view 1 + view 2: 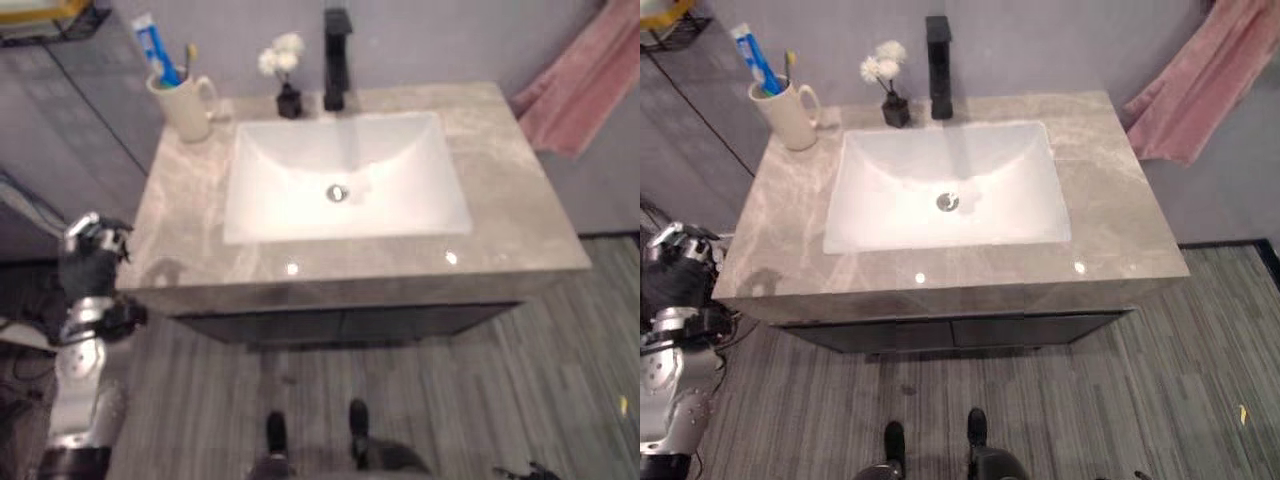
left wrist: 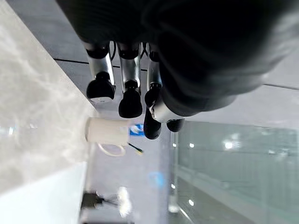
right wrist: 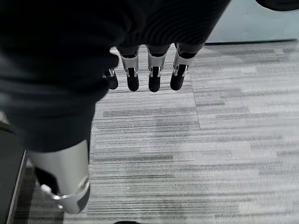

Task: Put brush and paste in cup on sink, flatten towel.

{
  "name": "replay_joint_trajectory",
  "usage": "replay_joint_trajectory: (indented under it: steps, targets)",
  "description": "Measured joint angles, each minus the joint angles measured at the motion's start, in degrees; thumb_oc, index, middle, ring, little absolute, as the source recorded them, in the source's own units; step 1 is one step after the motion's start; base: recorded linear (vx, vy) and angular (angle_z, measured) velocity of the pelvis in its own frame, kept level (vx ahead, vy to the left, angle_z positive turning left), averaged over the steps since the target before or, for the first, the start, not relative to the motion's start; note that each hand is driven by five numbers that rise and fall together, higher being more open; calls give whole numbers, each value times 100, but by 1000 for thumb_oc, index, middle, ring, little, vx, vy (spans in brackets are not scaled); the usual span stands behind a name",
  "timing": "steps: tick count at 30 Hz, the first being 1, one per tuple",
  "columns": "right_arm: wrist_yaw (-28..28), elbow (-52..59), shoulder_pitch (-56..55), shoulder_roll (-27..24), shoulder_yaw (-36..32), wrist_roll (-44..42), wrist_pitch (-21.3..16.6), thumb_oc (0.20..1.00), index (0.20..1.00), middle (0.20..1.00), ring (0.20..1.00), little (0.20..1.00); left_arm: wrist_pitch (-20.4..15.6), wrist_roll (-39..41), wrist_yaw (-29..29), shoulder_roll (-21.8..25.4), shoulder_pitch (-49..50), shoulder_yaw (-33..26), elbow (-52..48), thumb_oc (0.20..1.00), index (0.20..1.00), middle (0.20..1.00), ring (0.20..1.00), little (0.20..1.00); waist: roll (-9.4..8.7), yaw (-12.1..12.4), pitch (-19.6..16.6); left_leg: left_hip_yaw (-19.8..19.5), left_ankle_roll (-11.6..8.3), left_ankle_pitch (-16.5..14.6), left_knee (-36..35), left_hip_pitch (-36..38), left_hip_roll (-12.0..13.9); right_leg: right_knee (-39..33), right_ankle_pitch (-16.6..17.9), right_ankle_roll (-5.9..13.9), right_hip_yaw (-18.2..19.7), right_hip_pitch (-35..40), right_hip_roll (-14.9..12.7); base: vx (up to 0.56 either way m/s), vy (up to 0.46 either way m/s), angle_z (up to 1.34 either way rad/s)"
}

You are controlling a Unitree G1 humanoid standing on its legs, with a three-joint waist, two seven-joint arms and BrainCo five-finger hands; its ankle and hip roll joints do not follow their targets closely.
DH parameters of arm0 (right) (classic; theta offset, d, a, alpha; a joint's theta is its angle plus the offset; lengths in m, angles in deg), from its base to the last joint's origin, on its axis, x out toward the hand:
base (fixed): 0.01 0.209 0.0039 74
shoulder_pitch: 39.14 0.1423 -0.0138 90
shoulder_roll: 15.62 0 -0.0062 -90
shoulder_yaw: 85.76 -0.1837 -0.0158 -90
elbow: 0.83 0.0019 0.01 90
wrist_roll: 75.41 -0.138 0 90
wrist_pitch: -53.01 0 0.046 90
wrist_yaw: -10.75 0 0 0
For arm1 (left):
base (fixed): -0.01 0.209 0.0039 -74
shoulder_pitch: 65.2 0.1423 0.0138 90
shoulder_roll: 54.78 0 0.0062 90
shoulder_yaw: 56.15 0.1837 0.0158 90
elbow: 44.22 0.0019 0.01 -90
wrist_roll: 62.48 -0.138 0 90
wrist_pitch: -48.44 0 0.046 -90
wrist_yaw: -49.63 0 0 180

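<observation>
1. The left hand [image 1: 92, 262] is held at the near left of the sink counter [image 1: 500, 215], its fingers [image 2: 101, 88] nearly closed and empty; a careless lift could clip the counter edge.
2. The cup [image 1: 185, 105] is seen at the far left corner, already holding the blue-and-white paste [image 1: 157, 50] and the brush [image 1: 189, 58]; a sweeping arm could tip it.
3. The flower vase [image 1: 289, 98] and black tap [image 1: 337, 58] are placed just right of the cup, behind the basin [image 1: 345, 180], and crowd any reach along the back.
4. The pink towel [image 1: 572, 95] is hung bunched at the far right, well apart; it is judged not yet flattened.
5. The right hand [image 3: 145, 70] is held over the floor, its fingers straight and empty.
</observation>
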Motion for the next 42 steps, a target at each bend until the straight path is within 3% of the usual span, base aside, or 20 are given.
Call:
replay_joint_trajectory:
  steps: [1,3,5,8,11,14,15,17,20,24,31,37,42]
  targets:
    - [1,-25,2,16,4,2,24,1000,1000,1000,1000,1000,0,-1,48,-90,19,-78,-69,200,200,200,200,200,-54,47,33,-22,-43,72,336,-70,46,142,-103,-63,1,16,37,-18,-40,-1]
    - [-2,-33,-33,92,12,6,38,1000,1000,1000,1000,1000,30,0,81,-180,67,-83,-78,200,200,200,200,200,-373,112,64,-246,1,324,735,-104,-107,220,-227,-81,14,181,-117,-55,47,9]
    - [-44,-59,-123,12,-3,7,52,1000,1000,1000,1000,1000,74,136,180,-321,71,-75,-81,200,200,200,200,200,-445,126,76,-538,62,392,690,-156,-294,112,-203,-56,-178,371,-262,-63,85,51]
    - [-72,-260,36,-20,72,196,140,1000,1000,1000,1000,1000,104,190,286,-321,86,-64,-76,200,200,200,200,200,-481,86,159,-680,-40,311,648,-429,-645,-9,-247,-124,-347,533,-406,-26,126,63]
    - [-98,-142,325,-39,153,232,130,1000,1000,1000,1000,1000,95,235,271,-284,113,-188,-71,200,200,200,200,200,-488,249,285,-774,-10,332,336,-344,-733,-187,-202,-34,-259,848,-368,184,240,-20]
    - [-109,60,522,-28,152,233,43,1000,1000,1000,1000,1000,114,283,298,-315,412,-193,-77,200,200,200,200,200,-336,310,228,-928,36,302,294,19,-772,-356,-280,155,25,1219,-370,190,243,-57]
    - [-104,65,491,-48,176,233,42,1000,1000,1000,1000,1000,114,282,322,-316,413,-177,-84,200,200,200,200,200,-213,292,139,-984,48,294,298,20,-748,-354,-311,217,32,1213,-362,270,367,-15]
    - [-76,99,459,56,209,254,64,1000,1000,1000,1000,1000,109,278,362,-305,417,-330,-119,200,200,200,200,200,-111,291,69,-784,250,247,-33,290,-905,-276,-348,441,215,1202,-556,201,266,-30]
    - [-51,267,249,356,288,464,65,1000,1000,1000,1000,1000,105,269,322,-338,478,-565,-207,200,200,200,200,200,-191,317,-3,-504,484,160,-95,432,-1247,-365,-353,737,402,1259,-926,115,210,-36]
    - [-41,245,262,556,390,687,88,1000,1000,1000,1000,1000,103,137,312,-292,443,-725,-295,200,200,200,200,200,-213,379,-21,-315,598,83,-93,489,-1456,-612,-206,986,504,1352,-1159,72,131,-24]
    - [-23,235,220,559,349,885,107,1000,1000,1000,1000,1000,103,-87,267,-157,641,-953,-116,200,200,200,200,200,-217,454,-251,-132,672,-73,-101,593,-1481,-659,-220,1071,530,1359,-1182,75,108,-14]
    - [-24,237,-69,558,224,781,166,1000,1000,1000,1000,1000,136,-289,-10,115,547,-999,894,200,200,200,200,200,-240,445,-586,5,673,-157,-127,376,-1460,-660,-211,1036,656,1037,-1178,40,96,-13]
    - [-32,207,-303,578,-179,162,190,1000,1000,1000,1000,1000,259,-278,-124,675,152,-777,2002,200,200,200,200,200,-426,199,-610,169,731,-67,-105,69,-1455,-643,-71,1038,781,681,-1188,18,86,-14]
